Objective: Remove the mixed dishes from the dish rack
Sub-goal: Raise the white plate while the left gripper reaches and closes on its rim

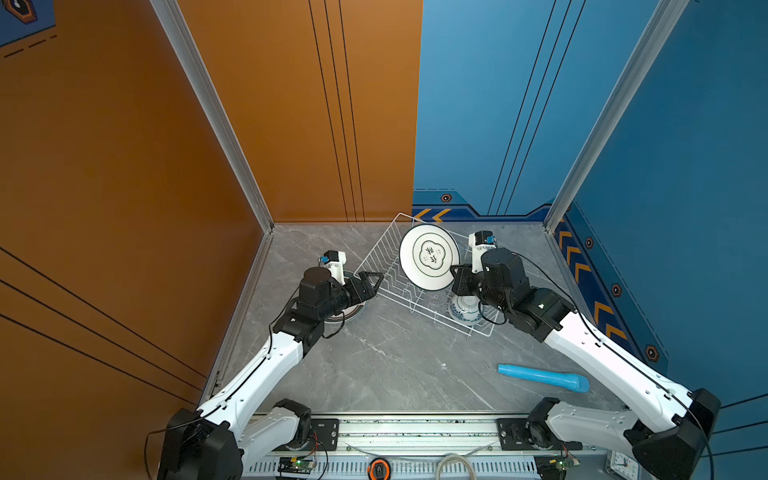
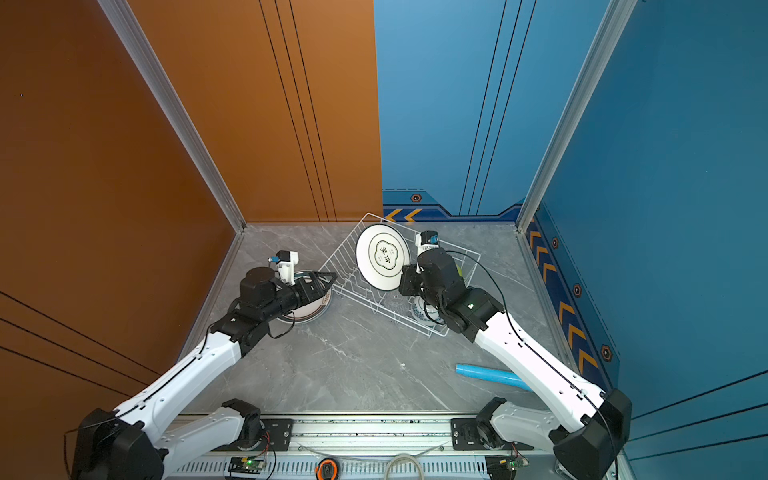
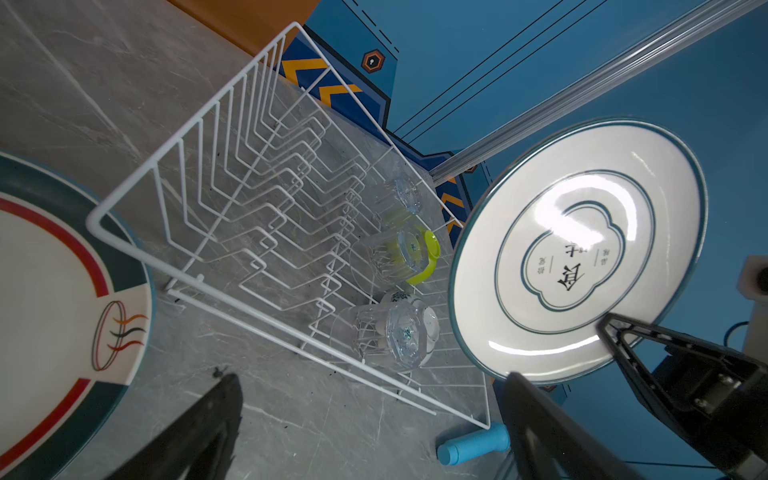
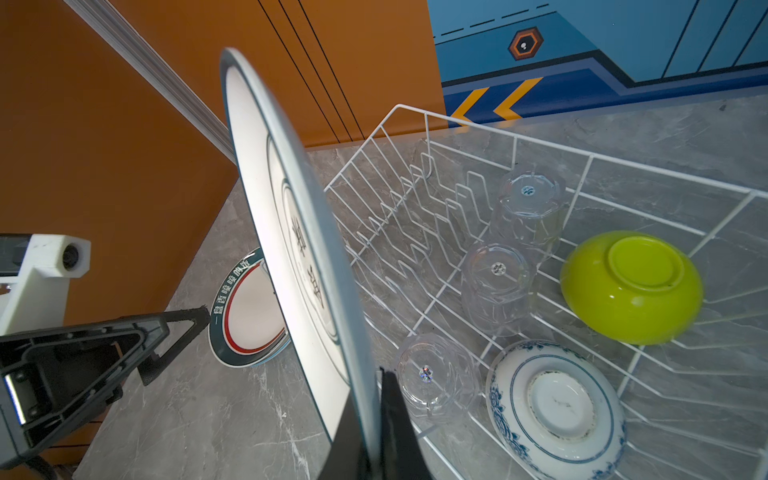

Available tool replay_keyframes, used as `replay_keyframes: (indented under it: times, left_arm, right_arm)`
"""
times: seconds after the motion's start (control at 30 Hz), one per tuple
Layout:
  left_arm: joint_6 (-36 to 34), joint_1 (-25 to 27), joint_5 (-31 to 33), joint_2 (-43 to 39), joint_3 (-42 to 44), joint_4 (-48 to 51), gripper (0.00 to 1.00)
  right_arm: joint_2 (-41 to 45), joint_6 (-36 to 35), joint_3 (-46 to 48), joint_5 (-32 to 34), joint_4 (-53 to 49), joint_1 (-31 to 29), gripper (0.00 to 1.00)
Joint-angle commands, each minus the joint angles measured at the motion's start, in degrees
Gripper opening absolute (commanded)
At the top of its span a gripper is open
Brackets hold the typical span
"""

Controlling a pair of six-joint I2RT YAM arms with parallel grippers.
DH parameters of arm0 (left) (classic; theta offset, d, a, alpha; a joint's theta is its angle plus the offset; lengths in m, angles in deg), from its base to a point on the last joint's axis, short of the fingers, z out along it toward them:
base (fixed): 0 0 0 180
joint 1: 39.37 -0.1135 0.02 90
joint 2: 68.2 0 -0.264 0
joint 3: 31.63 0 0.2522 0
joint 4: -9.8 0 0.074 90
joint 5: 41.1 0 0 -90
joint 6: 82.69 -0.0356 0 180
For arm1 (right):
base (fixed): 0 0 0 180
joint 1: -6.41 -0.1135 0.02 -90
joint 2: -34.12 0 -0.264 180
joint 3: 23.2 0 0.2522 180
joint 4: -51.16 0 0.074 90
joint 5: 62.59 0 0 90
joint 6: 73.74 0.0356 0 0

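— What do we have in the right gripper (image 4: 368, 409)?

— We see its black jaws pinched tight on the rim of the teal-rimmed plate (image 1: 430, 255). It is a glossy white disc with a lobed emblem and dark characters at its centre. The plate stands on edge, lifted above the dish rack (image 3: 195, 120).

— And the left gripper (image 1: 377, 284)?

— Its jaws are spread wide and hold nothing. We find it above the red-ringed plate (image 3: 41, 270), which lies flat on the grey marbled table (image 1: 374, 365), just beside the rack's left corner.

— What do we make of the rack itself?

— It is thin white wire, a rectangular basket with flared sides and rows of zigzag dividers. Along its right part we count three clear cups (image 4: 496, 282), faceted and turned upside down, thick bases upward. Next to them sits the lime-green bowl (image 4: 631, 286), smooth, inverted and tilted. The white-and-blue patterned bowl (image 4: 557, 403) is also inverted, with its foot ring showing.

— Anything outside the rack?

— We see a light blue tube (image 1: 544, 377) lying on the table beside the right arm, well apart from the rack.
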Motion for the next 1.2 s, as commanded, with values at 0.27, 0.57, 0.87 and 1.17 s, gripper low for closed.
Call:
replay_keyframes:
  times: [0.27,0.57,0.87,1.17]
  left_arm:
    - [0.73,4.48,-0.42,4.8,0.63,-13.47,0.98]
    - [1.49,6.39,-3.65,9.03,-1.63,-21.97,0.98]
    - [2.73,6.73,-7.01,12.37,-2.77,-27.34,0.8]
    - [2.54,6.23,-8.1,11.8,-2.43,-27.86,0.44]
  right_arm:
    - [3.6,3.14,1.37,-5.56,5.1,0.8,0.0]
    - [3.62,3.87,2.0,-9.48,6.11,0.95,0.0]
    - [0.08,4.22,1.54,-15.91,7.17,1.41,0.0]
    - [-3.21,4.57,0.91,-19.44,8.18,2.29,0.0]
